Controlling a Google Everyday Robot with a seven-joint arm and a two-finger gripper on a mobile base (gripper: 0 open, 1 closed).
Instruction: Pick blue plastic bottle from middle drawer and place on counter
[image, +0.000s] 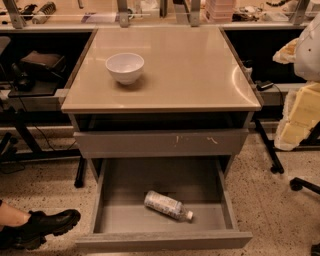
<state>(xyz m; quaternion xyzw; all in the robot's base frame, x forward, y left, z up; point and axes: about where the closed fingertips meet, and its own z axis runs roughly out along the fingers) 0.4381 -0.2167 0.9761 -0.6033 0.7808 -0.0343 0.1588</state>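
The blue plastic bottle (167, 205) lies on its side on the bare floor of the middle drawer (165, 241), which is pulled wide open. Its white cap points toward the front right. It rests near the middle of the drawer, slightly right of centre. Above it, the beige counter (200, 70) carries a white bowl (125, 66) on its left half. My gripper is at the right edge of view.
A shallower grey drawer front (160, 143) with pale scratches overhangs the back of the open drawer. A person's black boot (47, 225) rests on the floor at the lower left. My gripper's yellow fingers and chair casters (296, 184) show to the right. A cluttered bench (160, 15) runs behind.
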